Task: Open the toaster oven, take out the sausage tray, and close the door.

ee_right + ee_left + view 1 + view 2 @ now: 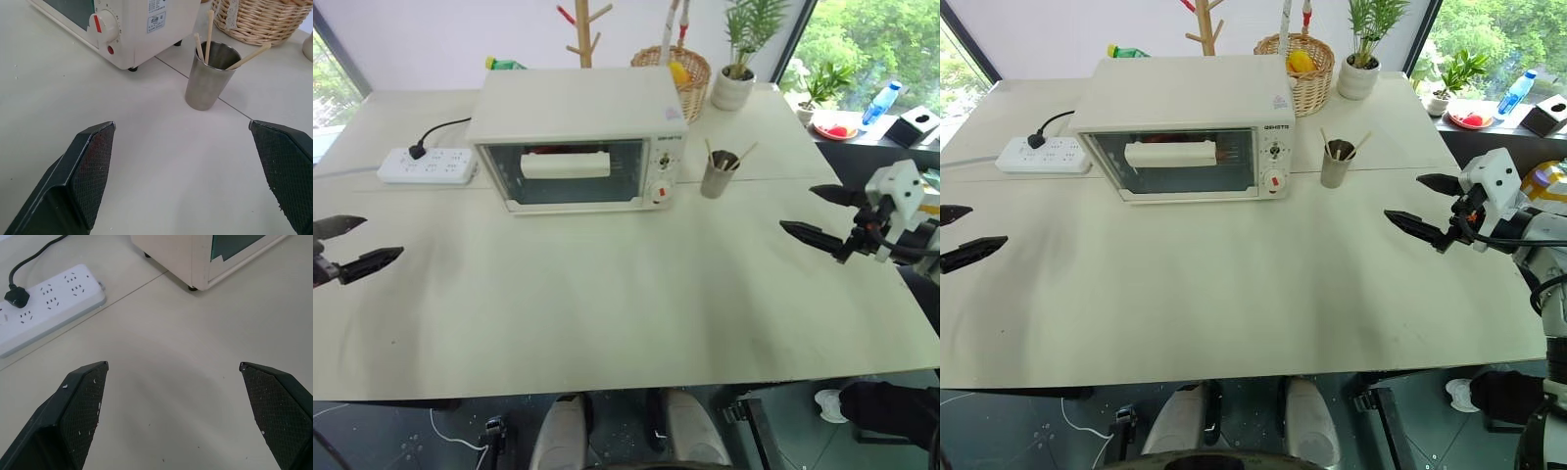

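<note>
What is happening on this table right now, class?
Nothing is being handled yet. The cream-white boxy toaster oven sits with its glass-paned door shut. The robot's left gripper and right gripper hover at either side of the pale table, jaws open and empty. A steel cup of sticks stands beside the oven.

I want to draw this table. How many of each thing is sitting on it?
Toaster oven: 1
Power strip: 1
Metal cup with sticks: 1
Wicker basket: 1
Potted plant: 1
Wooden peg stand: 1
Green bottle: 1
Total: 7
</note>
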Robot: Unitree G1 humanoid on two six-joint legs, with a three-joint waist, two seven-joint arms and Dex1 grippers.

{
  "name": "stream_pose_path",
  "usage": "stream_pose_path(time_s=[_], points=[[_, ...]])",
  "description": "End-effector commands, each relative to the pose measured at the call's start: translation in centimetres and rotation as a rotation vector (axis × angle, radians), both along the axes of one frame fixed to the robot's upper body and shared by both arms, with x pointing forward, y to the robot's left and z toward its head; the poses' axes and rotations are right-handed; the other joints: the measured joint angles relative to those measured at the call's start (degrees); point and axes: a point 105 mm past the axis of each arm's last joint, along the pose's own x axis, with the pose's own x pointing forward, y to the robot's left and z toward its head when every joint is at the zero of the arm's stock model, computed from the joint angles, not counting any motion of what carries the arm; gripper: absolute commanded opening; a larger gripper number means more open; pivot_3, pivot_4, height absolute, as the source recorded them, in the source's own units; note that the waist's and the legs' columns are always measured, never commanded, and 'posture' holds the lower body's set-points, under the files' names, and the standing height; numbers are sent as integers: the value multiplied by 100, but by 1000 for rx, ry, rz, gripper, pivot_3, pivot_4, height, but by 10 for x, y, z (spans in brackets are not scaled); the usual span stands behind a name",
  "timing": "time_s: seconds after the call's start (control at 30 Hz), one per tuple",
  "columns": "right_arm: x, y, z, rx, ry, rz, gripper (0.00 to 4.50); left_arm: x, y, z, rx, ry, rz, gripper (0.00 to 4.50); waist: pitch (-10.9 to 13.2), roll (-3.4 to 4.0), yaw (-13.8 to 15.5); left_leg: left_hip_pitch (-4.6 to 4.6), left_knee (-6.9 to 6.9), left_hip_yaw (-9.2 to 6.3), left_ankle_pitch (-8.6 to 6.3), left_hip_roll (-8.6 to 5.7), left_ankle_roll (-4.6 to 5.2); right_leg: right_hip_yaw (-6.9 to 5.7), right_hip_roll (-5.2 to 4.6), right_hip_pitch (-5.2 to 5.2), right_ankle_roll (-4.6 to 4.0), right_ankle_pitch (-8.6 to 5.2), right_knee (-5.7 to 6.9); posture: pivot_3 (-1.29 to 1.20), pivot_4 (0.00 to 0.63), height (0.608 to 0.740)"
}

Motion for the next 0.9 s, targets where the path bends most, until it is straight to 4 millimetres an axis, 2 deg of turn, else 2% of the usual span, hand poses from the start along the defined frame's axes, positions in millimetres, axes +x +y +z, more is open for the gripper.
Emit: stream_pose_path(time_s=[0.03,0.27,0.4,0.6,0.67,0.73,0.8,0.9], points=[[-1,-1,17,-1,-55,2,4494,-2,0,14,26,-50,-7,4500,0,0,0,0,0,0,0,0,0,0,0,0,0,0,0,0,150,740],[0,-3,17,3,-51,-10,4494,2,-1,16,-7,-62,9,4500,0,0,1,0,0,2,0,0,0,2,0,0,0,0,0,0,150,740],[-1,-3,17,23,-36,-10,4494,6,-9,18,-36,-65,-8,4500,0,0,1,0,0,3,0,0,0,2,0,0,2,1,0,0,150,740],[-5,7,24,9,-27,37,4494,16,-52,40,-88,-97,-164,4500,-1,-1,13,-3,4,3,0,-1,0,5,0,0,13,8,0,0,150,740],[-8,18,32,22,-27,71,4494,17,-67,44,-93,-86,-232,4500,0,0,5,0,2,5,0,-2,0,8,2,0,16,9,1,0,150,740],[-12,36,44,60,-32,127,4494,20,-84,50,-85,-88,-309,4500,0,0,-15,3,2,5,0,-1,0,8,6,0,17,10,5,0,150,740],[-15,48,51,86,-32,158,4494,22,-92,55,-85,-91,-345,4500,0,0,-28,5,1,5,0,2,0,9,13,-1,16,10,8,0,150,740],[-15,91,56,123,-40,244,4494,33,-115,66,-108,-106,-438,4500,-1,-1,-11,6,1,1,0,2,0,9,18,-1,16,9,9,0,150,740]])
